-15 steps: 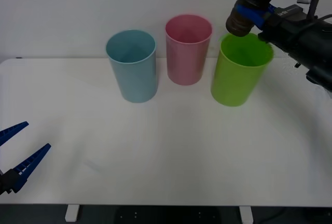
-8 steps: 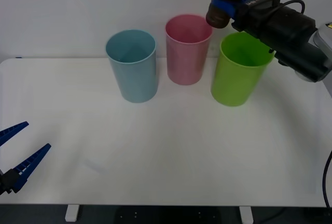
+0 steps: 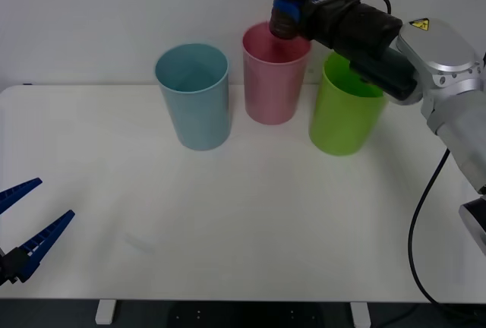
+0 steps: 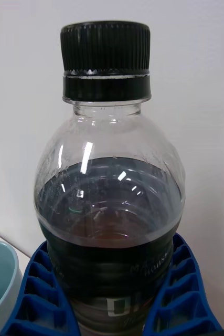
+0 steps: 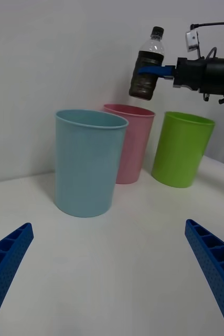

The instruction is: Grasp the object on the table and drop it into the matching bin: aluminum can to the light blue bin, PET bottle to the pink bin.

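Observation:
My right gripper is shut on the PET bottle, a small clear bottle of dark liquid with a black cap. It holds the bottle in the air above the pink bin, over the rim's right side. Blue ribbed fingers clasp the bottle's lower body. From the left wrist view the bottle hangs above the pink bin, gripped by the right gripper. The light blue bin stands left of the pink one. My left gripper waits open at the table's near left corner.
A lime green bin stands just right of the pink bin, under my right arm. All three bins line the back of the white table. A wall lies close behind them.
My right arm carried the bottle leftward, from above the green bin to above the pink bin. The left arm stayed still.

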Available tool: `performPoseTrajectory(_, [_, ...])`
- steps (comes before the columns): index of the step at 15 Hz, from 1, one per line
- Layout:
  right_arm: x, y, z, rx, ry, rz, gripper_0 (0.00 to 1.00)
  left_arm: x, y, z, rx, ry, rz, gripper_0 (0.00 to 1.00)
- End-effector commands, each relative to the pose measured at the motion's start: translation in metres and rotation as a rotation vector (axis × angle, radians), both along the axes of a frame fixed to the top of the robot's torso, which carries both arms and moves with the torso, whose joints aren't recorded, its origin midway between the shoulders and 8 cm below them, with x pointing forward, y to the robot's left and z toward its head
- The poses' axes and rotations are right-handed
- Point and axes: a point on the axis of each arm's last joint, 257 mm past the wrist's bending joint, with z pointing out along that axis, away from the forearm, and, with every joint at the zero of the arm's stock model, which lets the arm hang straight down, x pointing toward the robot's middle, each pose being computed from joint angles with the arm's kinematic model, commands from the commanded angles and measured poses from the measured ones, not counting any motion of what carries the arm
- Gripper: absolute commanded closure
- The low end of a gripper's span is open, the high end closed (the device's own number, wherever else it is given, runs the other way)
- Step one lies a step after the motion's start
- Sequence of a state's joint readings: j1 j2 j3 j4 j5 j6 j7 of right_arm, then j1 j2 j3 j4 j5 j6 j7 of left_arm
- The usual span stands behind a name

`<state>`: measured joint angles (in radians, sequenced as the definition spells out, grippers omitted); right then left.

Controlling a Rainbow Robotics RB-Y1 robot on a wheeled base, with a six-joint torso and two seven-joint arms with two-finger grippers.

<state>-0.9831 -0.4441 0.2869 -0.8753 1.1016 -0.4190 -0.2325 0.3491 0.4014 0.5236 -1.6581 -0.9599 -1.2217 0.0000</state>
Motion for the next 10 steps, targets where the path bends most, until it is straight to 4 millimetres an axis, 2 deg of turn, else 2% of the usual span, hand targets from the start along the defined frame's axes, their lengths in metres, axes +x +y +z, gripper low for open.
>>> performPoseTrajectory(1, [0.0075,0.0144,0.0027,0.001,-0.006,-0.025,1.00,0.0000,0.0000,0.0000,0.000,0.000,0.000,0.00])
performPoseTrajectory(7, [0.0102,0.0164,0.0031,0.000,-0.015,-0.047,1.00,0.0000,0.0000,0.0000,0.000,0.000,0.000,0.00])
performPoseTrajectory(8, [0.0108,0.0158,0.0044,-0.003,-0.020,-0.051,0.92,0.0000,0.0000,0.0000,0.000,0.000,0.000,0.00])
performPoseTrajectory(9, [0.0110,0.0155,0.0046,-0.008,-0.024,-0.053,0.36,0.0000,0.0000,0.0000,0.000,0.000,0.000,0.00])
performPoseTrajectory(10, [0.0108,0.0158,0.0045,-0.013,-0.028,-0.052,0.00,0.0000,0.0000,0.0000,0.000,0.000,0.000,0.00])
